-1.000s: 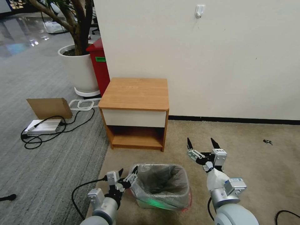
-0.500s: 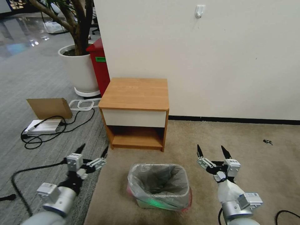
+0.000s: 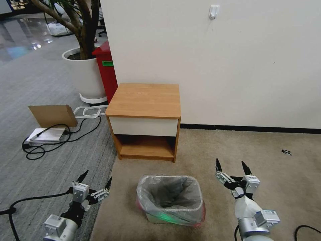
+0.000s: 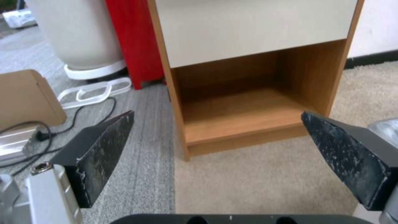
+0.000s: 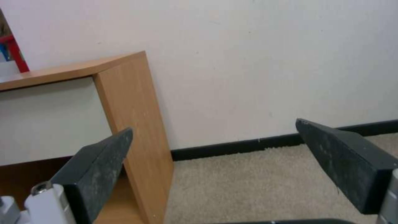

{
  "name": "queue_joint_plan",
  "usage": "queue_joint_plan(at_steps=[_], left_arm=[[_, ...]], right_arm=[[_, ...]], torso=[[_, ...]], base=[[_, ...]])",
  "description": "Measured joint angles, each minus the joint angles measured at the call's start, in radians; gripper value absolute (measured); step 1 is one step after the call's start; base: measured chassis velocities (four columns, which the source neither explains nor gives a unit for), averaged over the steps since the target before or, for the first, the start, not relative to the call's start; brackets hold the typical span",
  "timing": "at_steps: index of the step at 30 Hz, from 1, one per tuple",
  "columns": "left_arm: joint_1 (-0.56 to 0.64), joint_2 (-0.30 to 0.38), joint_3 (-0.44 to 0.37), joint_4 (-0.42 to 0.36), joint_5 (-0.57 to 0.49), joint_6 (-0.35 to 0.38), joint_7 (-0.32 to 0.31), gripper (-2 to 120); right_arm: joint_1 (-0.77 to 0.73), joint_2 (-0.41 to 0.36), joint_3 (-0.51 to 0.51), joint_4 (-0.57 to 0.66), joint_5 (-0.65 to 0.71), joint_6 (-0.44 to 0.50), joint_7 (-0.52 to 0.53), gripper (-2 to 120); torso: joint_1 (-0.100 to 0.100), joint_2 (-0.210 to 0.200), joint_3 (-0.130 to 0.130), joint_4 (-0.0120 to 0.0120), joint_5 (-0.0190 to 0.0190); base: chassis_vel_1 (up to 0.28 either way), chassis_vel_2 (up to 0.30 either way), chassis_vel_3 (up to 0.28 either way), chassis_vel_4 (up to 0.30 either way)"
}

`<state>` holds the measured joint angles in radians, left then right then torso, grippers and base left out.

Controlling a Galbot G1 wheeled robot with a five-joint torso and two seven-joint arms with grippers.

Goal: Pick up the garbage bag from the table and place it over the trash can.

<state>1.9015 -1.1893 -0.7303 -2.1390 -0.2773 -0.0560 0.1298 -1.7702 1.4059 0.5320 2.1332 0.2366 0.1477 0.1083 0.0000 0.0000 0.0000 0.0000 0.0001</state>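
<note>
My head camera looks forward and down from above at the table (image 3: 144,100) by the wall, with the trash can (image 3: 170,200) close below. My left wrist camera sits low, facing the table's open lower shelf (image 4: 244,116) from nearby. My right wrist camera, equally low, faces the table's side panel (image 5: 135,124) and the wall. All three views share the table.

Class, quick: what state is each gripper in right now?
Left gripper: open, holding nothing.
Right gripper: open, holding nothing.
</note>
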Motion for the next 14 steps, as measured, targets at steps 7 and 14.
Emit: queue_joint_plan(at_steps=[7, 14], left_arm=[[-0.002, 0.0, 0.002, 0.0, -0.004, 0.002, -0.003, 100], [-0.002, 0.001, 0.002, 0.0, -0.006, 0.003, -0.005, 100]], right_arm=[[0.0, 0.0, 0.0, 0.0, -0.001, 0.0, 0.001, 100], [0.001, 0.0, 0.0, 0.0, -0.001, -0.001, 0.001, 100]], torso=[[0.0, 0.0, 0.0, 0.0, 0.0], [0.0, 0.0, 0.0, 0.0, -0.0001]], base=[[0.0, 0.0, 0.0, 0.0], [0.0, 0.0, 0.0, 0.0]])
